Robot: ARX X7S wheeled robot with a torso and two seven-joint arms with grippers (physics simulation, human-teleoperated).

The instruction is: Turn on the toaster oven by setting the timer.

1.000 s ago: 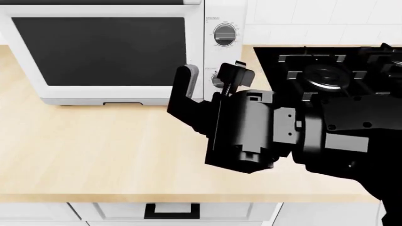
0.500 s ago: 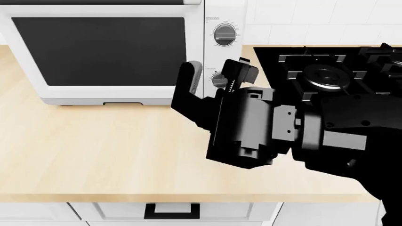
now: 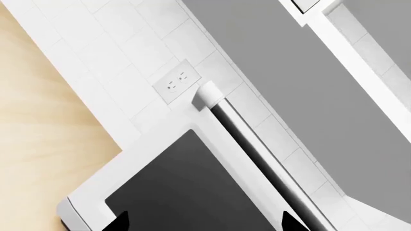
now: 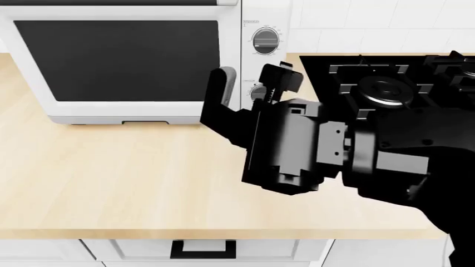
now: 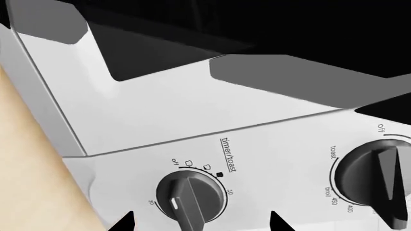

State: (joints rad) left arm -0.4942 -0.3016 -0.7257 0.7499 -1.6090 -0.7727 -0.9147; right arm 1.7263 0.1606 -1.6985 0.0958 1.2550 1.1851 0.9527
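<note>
The toaster oven stands at the back left of the counter, white with a dark glass door. The timer, the lower knob on its white panel, is partly hidden behind my right gripper. That gripper is open, with one finger on each side of the knob and close to the panel. In the right wrist view the timer, labelled "timer/toast", lies between the open tips of my right gripper, without visible contact. My left gripper is open and empty, facing the oven door.
A larger ticked knob sits above the timer and also shows in the right wrist view. A black gas hob lies right of the oven, under my right arm. The wooden counter runs in front. A wall socket is behind the oven.
My right gripper has moved a little further toward the oven panel, so its fingers reach higher around the lower knob. The oven and knobs have not visibly moved.
</note>
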